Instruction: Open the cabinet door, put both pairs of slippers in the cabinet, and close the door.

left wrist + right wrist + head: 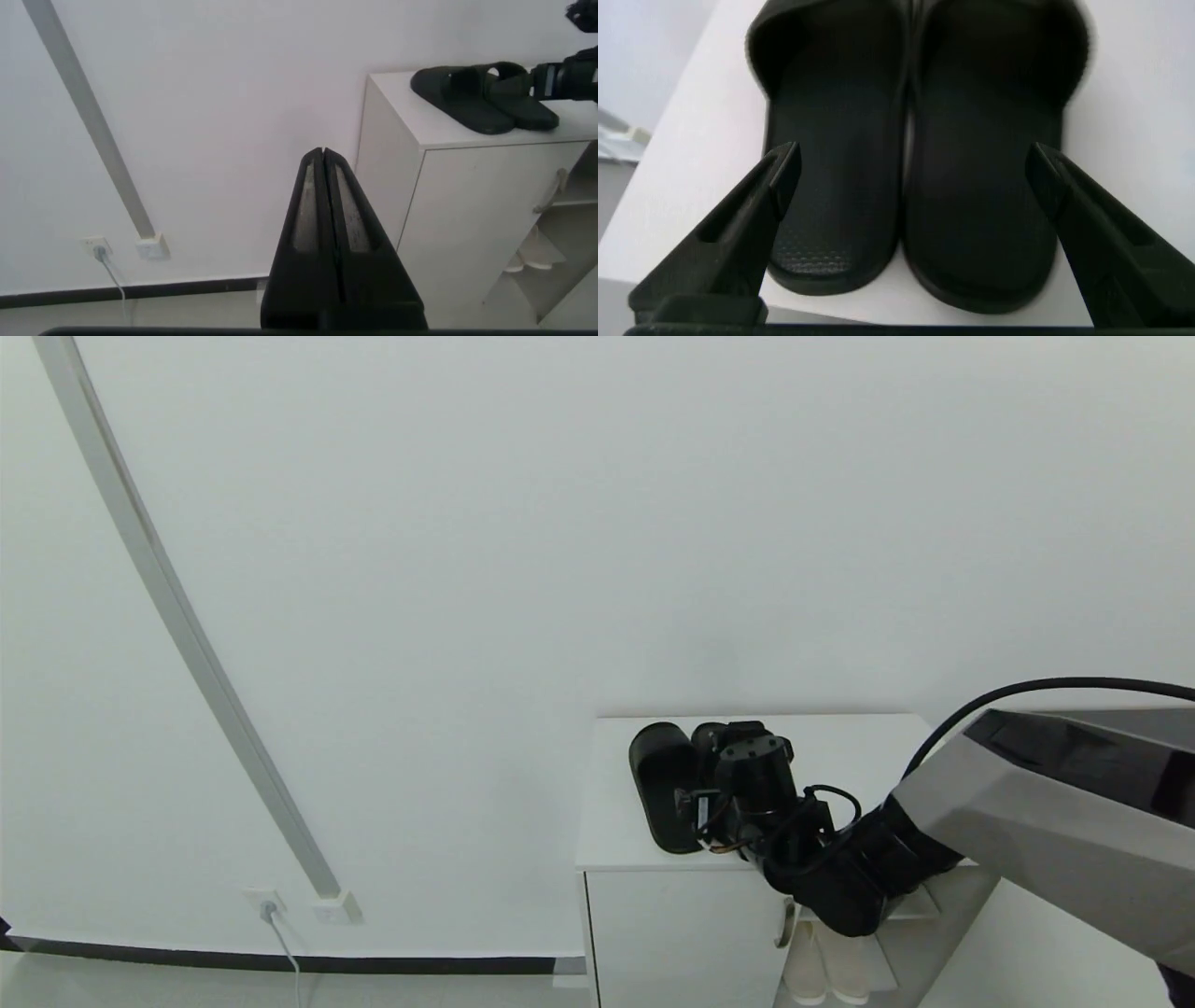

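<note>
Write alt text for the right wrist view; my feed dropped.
The right hand is open and lined up with a pair of black slippers. The slippers lie side by side on the white cabinet top.

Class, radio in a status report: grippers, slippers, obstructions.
Right gripper open, flanking black slippers atop cabinet. Left gripper shut. White slippers inside. Nothing blocking.

The plain white wall (523, 504) carries a slanted grey strip (185, 616). Low down, a white socket (264, 901) sits above a black skirting band (280, 959).
</note>
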Robot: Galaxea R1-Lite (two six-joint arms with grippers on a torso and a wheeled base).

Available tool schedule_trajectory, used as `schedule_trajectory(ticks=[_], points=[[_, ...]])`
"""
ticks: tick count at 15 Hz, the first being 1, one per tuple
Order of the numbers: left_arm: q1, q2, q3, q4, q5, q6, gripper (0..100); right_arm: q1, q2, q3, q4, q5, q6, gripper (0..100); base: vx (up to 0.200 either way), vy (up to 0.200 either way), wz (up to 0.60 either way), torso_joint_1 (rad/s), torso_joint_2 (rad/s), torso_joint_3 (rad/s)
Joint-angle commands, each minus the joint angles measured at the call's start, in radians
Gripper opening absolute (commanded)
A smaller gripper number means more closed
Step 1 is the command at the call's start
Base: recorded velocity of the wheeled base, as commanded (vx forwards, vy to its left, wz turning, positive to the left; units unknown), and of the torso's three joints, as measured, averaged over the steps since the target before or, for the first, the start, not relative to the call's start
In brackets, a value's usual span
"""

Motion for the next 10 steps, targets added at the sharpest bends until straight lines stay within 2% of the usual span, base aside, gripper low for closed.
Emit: schedule_trajectory(ticks=[1,6,10], points=[[0.000,0.000,0.000,0.000,0.000,-0.001,0,-0.033,0.078,-0.066,-0.012,0.006,-0.009,100,0.000,0.000,0.00,0.000,0.00,0.000],[0.000,0.000,0.000,0.000,0.000,0.001,0,-0.091,0.205,-0.262,-0.011,0.045,-0.061,100,0.000,0.000,0.00,0.000,0.00,0.000],[0.000,0.000,0.000,0.000,0.000,0.001,0,-0.101,0.262,-0.362,-0.006,0.045,-0.105,100,0.000,0.000,0.00,0.000,0.00,0.000]])
